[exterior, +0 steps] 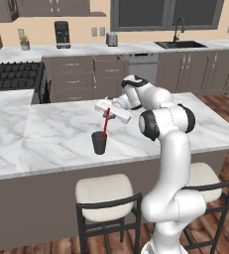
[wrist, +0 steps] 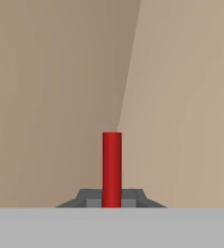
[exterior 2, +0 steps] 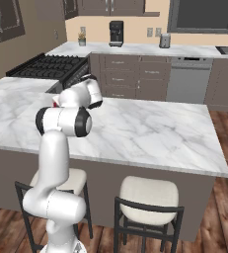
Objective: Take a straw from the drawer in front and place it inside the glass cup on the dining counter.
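The gripper (exterior: pixel 107 110) is pinched shut on the straw (exterior: pixel 105 124), a thin, smooth, bright red stick that hangs from the fingers at a slight tilt. Its lower end sits inside the glass cup (exterior: pixel 99 143), a small, dark, smoky tumbler with a gentle taper, standing directly below the hand. In the hand view the straw (wrist: pixel 111 169) rises as a plain glossy red cylinder between the two dark finger tips (wrist: pixel 87 199) (only their flat grey tops peek up on either side of it), against smooth beige walls that meet at a corner.

The cup stands on the dining counter (exterior: pixel 51 134), a long polished slab of white marble with soft grey veins, over a flat grey-brown panel base. The hand itself is a blocky white body lying nearly level above the slab.

Beyond the hand, across the aisle, the drawer (exterior: pixel 111 67) stands pulled out from its row of dark grey-brown panelled cabinets. On the near side, below the counter edge, two stools (exterior: pixel 104 190) have cushioned cream seats on thin black metal frames.
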Motion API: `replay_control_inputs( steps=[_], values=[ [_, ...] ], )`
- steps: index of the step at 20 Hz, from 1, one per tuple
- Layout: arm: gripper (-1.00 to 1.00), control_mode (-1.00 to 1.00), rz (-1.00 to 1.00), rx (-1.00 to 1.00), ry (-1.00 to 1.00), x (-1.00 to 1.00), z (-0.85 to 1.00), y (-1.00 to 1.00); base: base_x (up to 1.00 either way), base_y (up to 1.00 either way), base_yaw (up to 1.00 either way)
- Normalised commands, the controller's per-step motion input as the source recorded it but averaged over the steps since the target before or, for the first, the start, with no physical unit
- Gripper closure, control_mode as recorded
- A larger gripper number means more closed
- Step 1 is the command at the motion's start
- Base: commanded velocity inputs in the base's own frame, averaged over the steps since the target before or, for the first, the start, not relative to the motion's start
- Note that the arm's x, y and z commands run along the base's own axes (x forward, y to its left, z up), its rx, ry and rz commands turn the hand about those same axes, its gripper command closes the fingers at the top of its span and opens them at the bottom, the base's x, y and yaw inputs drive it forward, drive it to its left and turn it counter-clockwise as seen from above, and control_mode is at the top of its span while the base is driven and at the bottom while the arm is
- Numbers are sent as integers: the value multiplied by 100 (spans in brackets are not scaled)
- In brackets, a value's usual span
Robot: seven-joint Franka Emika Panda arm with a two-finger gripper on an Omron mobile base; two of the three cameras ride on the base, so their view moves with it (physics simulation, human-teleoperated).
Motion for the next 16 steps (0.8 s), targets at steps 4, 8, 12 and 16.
replay_control_inputs(
  steps=[4,8,12,16],
  values=[
    [100,-100,-2,0,0,31,-12,10,0,0,0],
    [100,-100,-11,0,0,20,-9,12,0,0,0],
    [100,-100,-20,0,0,12,-8,5,0,0,0],
    [100,-100,-21,0,0,6,-9,0,0,0,0]
  ],
)
